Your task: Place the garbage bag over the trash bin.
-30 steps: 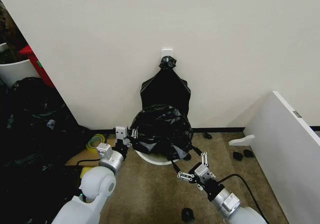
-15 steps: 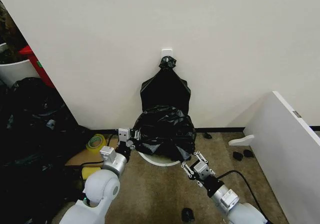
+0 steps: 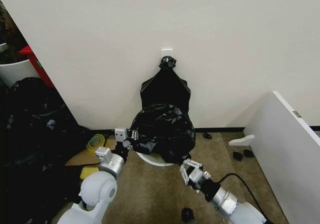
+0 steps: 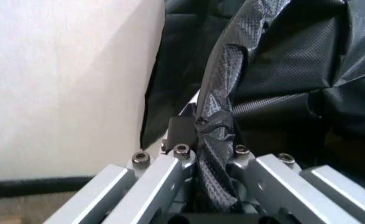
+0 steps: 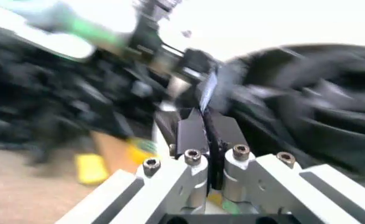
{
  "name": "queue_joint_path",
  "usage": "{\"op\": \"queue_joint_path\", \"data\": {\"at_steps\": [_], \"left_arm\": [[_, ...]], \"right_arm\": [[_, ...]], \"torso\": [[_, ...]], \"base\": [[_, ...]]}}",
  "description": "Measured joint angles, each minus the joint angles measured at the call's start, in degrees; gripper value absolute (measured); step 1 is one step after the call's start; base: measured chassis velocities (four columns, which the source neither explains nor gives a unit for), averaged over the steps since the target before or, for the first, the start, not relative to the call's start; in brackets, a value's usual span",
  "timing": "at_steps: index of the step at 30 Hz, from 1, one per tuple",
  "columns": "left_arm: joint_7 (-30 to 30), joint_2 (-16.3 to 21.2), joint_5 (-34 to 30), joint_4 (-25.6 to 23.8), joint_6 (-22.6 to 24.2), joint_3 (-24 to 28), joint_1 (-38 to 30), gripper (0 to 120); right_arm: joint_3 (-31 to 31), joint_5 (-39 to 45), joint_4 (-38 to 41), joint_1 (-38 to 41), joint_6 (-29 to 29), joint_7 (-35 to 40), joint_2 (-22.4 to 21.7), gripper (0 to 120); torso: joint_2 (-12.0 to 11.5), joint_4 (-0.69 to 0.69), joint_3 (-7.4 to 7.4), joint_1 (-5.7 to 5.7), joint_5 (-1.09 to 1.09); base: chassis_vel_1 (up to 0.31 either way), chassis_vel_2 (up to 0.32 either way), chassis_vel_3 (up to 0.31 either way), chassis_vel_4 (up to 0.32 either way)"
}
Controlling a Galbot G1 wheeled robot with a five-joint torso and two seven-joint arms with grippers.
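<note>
Head view: wall [image 3: 225, 44] fills the upper field. Black heaps [image 3: 30, 129] lie at 9 o'clock and a white panel [image 3: 290, 149] leans at 3 o'clock. A knotted bunch of bags [image 3: 165, 89] hangs from the wall at 12 o'clock, just behind the work.

Garbage bag [image 3: 164, 129] sits draped over the bin [image 3: 156, 159], just below frame centre. The plastic balloons over the top and covers most of the bin; a pale sliver of the bin's rim shows under the near hem.

Change over the last second: the bag looks fuller and rounder, and its right hem reaches lower and further to 4 o'clock than before. The right gripper [image 3: 190, 170] has moved in to the bag's lower-right hem and closed on it. The left gripper [image 3: 127, 140] has hardly shifted and sits at the bag's 8 o'clock edge.

Left gripper, left wrist view: fingers [image 4: 182, 158] are narrow, pinching a twisted fold of the bag [image 4: 217, 140].

Right gripper, right wrist view: pads [image 5: 192, 133] are nearly closed on a thin edge of film [image 5: 208, 88], which I judge to be the bag's hem.

Judgement: both sides of the mouth are held and stretching outward and down, so the covering step is well along. The near side is not yet fully seated.
</note>
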Motion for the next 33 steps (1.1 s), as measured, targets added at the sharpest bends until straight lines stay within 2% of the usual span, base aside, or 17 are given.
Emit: {"op": "queue_joint_path", "data": {"at_steps": [2, 5, 8, 10, 11, 13, 16, 18, 20, 23, 24, 25, 27, 28, 29, 32, 33], "left_arm": [[-0.72, -0.12, -2.6, -1.11, 1.28, -0.01, 0.24, 1], [-1.35, -0.17, -4.61, -2.0, 2.32, -0.04, 0.44, 1], [-2.64, -0.16, -7.95, -3.79, 4.5, -0.24, 0.78, 1], [-5.2, 0.0, -12.9, -6.14, 8.06, -0.63, 0.99, 1], [-5.2, 0.0, -12.9, -6.14, 8.06, -0.63, 0.99, 1], [-6.69, 0.28, -15.5, -7.61, 10.47, -0.8, 1.04, 1], [-7.36, 0.57, -16.63, -8.35, 11.64, -0.88, 1.06, 1], [-7.52, 0.98, -16.87, -8.79, 12.07, -0.91, 1.16, 1], [-7.48, 1.02, -16.5, -8.79, 12.04, -0.89, 1.18, 1], [-7.01, 1.01, -14.04, -7.53, 10.21, -0.8, 1.0, 0], [-6.7, 0.99, -12.73, -6.57, 9.07, -0.73, 0.86, 0], [-6.7, 0.99, -12.73, -6.57, 9.07, -0.73, 0.86, 0], [-6.02, 1.0, -10.72, -5.15, 7.25, -0.67, 0.7, 0], [-5.72, 1.05, -9.99, -4.62, 6.66, -0.67, 0.66, 0], [-5.72, 1.05, -9.99, -4.62, 6.66, -0.67, 0.66, 0], [-4.5, 1.32, -7.08, -2.69, 4.3, -0.49, 0.63, 0], [-4.2, 1.39, -6.43, -2.22, 3.67, -0.43, 0.64, 0]], "right_arm": [[-0.07, 2.14, -2.59, 1.24, 3.23, -7.27, 1.01, 0], [0.01, 1.98, -5.06, 2.23, 4.77, -10.52, 1.85, 0], [1.19, -2.55, -9.25, 3.92, 6.78, -12.8, 3.25, 0], [3.63, -11.25, -13.19, 5.69, 8.23, -10.81, 4.53, 0], [3.63, -11.25, -13.19, 5.69, 8.23, -10.81, 4.53, 0], [5.93, -17.09, -16.17, 6.9, 9.04, -8.53, 5.08, 0], [7.74, -20.55, -18.15, 7.51, 9.52, -5.4, 5.16, 0], [9.46, -24.81, -19.74, 7.6, 9.44, 2.21, 4.65, 0], [10.06, -25.21, -19.89, 7.47, 9.38, 4.13, 4.32, 0], [11.01, -18.47, -20.39, 6.63, 11.34, 3.22, 2.9, 10], [10.98, -11.51, -20.98, 6.0, 12.78, -1.7, 2.01, 15], [10.98, -11.51, -20.98, 6.0, 12.78, -1.7, 2.01, 15], [11.1, 0.39, -23.2, 4.99, 13.8, -11.79, 0.48, 25], [11.87, 3.93, -24.36, 4.8, 14.02, -14.57, -0.01, 30], [11.87, 3.93, -24.36, 4.8, 14.02, -14.57, -0.01, 30], [16.56, 14.52, -27.18, 4.56, 13.96, -23.13, -0.72, 43], [17.36, 16.45, -27.08, 4.37, 13.58, -23.8, -0.8, 46]], "torso": [[0.0, 0.0, 0.0, 0.0, 0.01], [0.0, 0.0, 0.0, 0.0, 0.02], [0.0, 0.01, 0.0, 0.0, 0.02], [0.0, 0.0, 0.0, 0.0, 0.02], [0.0, 0.0, 0.0, 0.0, 0.02], [0.0, 0.01, 0.0, 0.0, 0.02], [0.0, 0.0, 0.0, 0.0, 0.0], [0.0, 0.0, 0.0, 0.0, 0.02], [0.0, 0.0, 0.0, 0.0, 0.01], [0.0, 0.0, 0.0, 0.0, 0.0], [0.0, 0.01, 0.0, 0.0, 0.0], [0.0, 0.01, 0.0, 0.0, 0.0], [0.0, 0.0, 0.0, 0.0, 0.04], [0.0, -0.01, 0.0, 0.0, 0.06], [0.0, -0.01, 0.0, 0.0, 0.06], [0.0, -0.01, 0.0, 0.0, 0.02], [0.0, 0.0, 0.0, 0.0, 0.02]], "base": [[0.0, 0.0, 0.0, 0.0], [0.0, 0.0, 0.0, 0.0], [0.0, 0.0, 0.0, 0.0], [0.0, 0.0, 0.0, 0.0], [0.0, 0.0, 0.0, 0.0], [0.0, 0.0, 0.0, 0.0], [0.0, 0.0, 0.0, 0.0], [0.0, 0.0, 0.0, 0.0], [0.0, 0.0, 0.0, 0.0], [0.0, 0.0, 0.0, 0.0], [0.0, 0.0, 0.0, 0.0], [0.0, 0.0, 0.0, 0.0], [0.0, 0.0, 0.0, 0.0], [0.0, 0.0, 0.0, 0.0], [0.0, 0.0, 0.0, 0.0], [0.0, 0.0, 0.0, 0.0], [0.0, 0.0, 0.0, 0.0]]}}
